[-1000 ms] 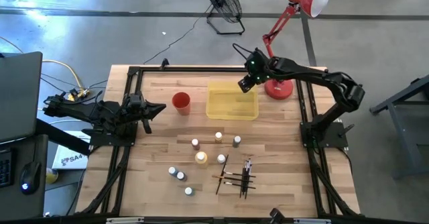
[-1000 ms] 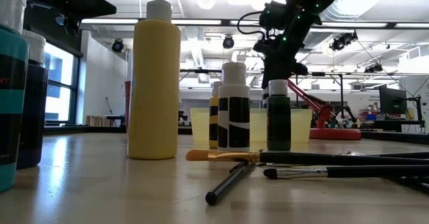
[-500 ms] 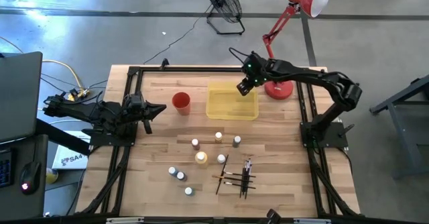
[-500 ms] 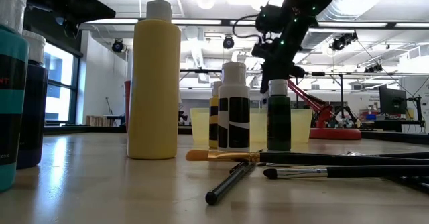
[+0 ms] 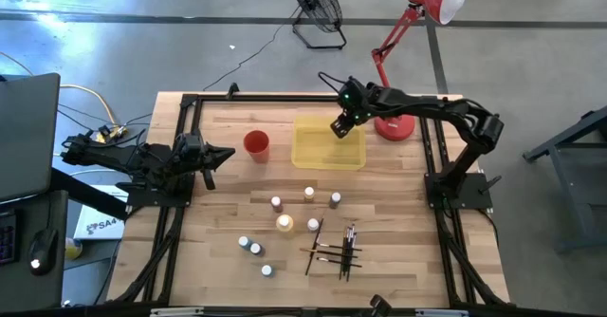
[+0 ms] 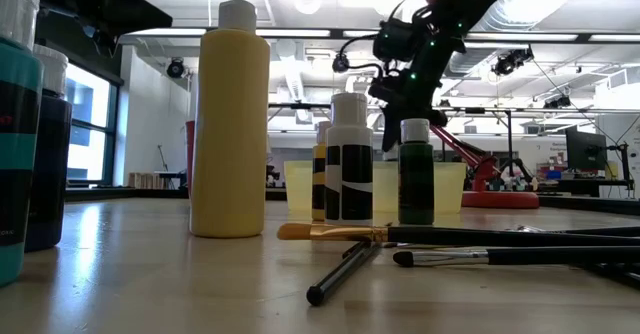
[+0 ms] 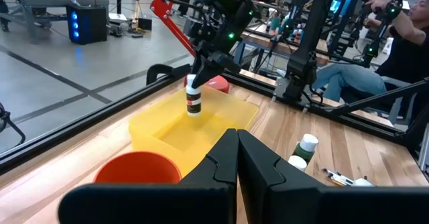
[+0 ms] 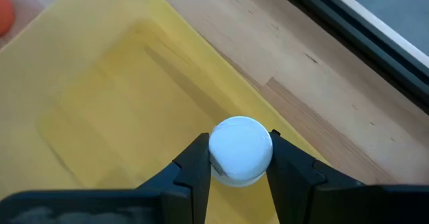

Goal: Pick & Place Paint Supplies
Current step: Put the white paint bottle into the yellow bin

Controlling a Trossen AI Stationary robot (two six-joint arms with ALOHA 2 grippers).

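From above: right gripper (image 5: 339,127) over yellow tray (image 5: 327,156), far corner. Left gripper (image 5: 220,154) parked left of red cup (image 5: 256,143), fingers pressed together. Rest of bottles (image 5: 285,223) and brushes (image 5: 334,250) mid-table.

Left wrist: white-capped bottle (image 7: 194,98) hanging above tray.

Right wrist: fingers (image 8: 194,167) clamped on bottle cap.

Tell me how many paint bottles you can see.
9: one bottle in the right pincer over the yellow tray; eight bottles standing on the table near the brushes. None seems hidden.
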